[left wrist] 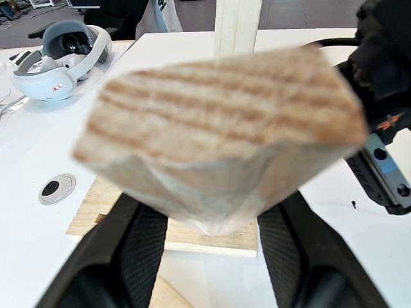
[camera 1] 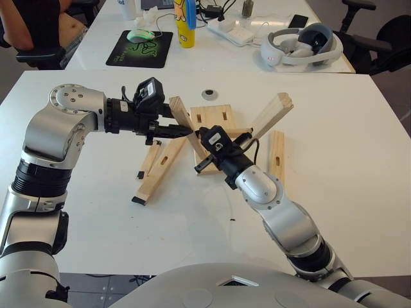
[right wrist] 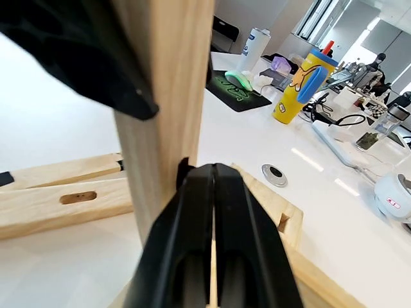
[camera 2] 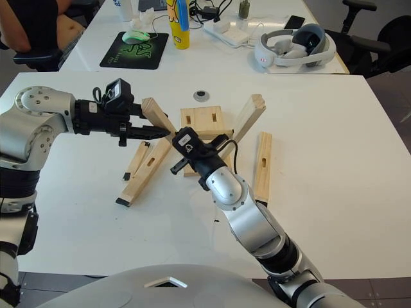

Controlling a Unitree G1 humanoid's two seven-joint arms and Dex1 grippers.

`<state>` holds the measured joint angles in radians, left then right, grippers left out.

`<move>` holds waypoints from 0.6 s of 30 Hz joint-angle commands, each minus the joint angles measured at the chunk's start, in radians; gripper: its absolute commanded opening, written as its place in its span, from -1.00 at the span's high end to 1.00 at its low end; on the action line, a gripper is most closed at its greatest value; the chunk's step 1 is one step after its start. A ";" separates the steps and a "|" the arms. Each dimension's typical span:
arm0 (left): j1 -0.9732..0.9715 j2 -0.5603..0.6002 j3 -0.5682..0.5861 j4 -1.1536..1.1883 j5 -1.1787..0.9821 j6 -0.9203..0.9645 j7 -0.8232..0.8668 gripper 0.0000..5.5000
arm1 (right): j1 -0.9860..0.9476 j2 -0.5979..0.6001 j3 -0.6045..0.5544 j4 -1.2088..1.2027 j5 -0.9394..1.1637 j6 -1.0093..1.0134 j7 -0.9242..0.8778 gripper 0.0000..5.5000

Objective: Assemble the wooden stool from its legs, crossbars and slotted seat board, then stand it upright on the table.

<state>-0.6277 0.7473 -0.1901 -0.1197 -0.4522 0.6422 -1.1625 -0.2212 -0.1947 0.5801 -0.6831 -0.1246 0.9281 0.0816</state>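
Left claw clamped on tilted leg; right claw closed empty beside it. Any shove could twist leg loose.

Tilted leg rises from flat seat board.

Seat board lies between left leg and right leg.

A round metal grommet sits near the tabletop's far edge. On the rear tabletop, a mouse rests on a black pad at the near edge, beside a yellow bottle. A white headset lies toward the right.
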 commanded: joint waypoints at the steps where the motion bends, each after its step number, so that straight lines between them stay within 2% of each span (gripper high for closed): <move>1: 0.020 -0.019 -0.023 -0.015 0.005 0.019 0.000 0.26 | -0.031 0.046 -0.093 0.000 -0.003 -0.063 -0.015 1.00; 4: 0.027 -0.022 -0.022 -0.023 0.006 0.024 0.007 0.26 | -0.030 0.055 -0.131 -0.008 0.001 -0.136 -0.010 1.00; 6: 0.023 -0.027 -0.030 -0.026 0.011 0.024 0.009 0.26 | -0.022 0.102 -0.194 -0.052 0.049 -0.191 -0.008 1.00; 9: 0.023 -0.023 -0.038 -0.025 0.023 0.017 0.010 0.26 | -0.020 0.184 -0.300 -0.120 0.202 -0.229 0.043 1.00; 12: 0.019 -0.016 -0.041 -0.018 0.036 0.009 0.011 0.26 | 0.073 0.163 -0.365 -0.176 0.413 -0.211 0.182 1.00; 14: 0.012 -0.013 -0.040 -0.008 0.039 0.006 0.010 0.26 | 0.199 0.134 -0.467 -0.229 0.618 -0.146 0.259 1.00; 15: 0.014 -0.007 -0.035 -0.008 0.038 0.007 0.009 0.26 | 0.278 0.082 -0.515 -0.252 0.699 -0.119 0.312 1.00; 18: 0.016 0.003 -0.028 -0.011 0.036 0.010 0.009 0.26 | 0.393 -0.024 -0.569 -0.250 0.766 -0.110 0.378 1.00</move>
<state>-0.6261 0.7309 -0.1999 -0.1382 -0.4445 0.6350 -1.1470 0.0832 -0.1353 0.0580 -0.9235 0.6009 0.8032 0.4057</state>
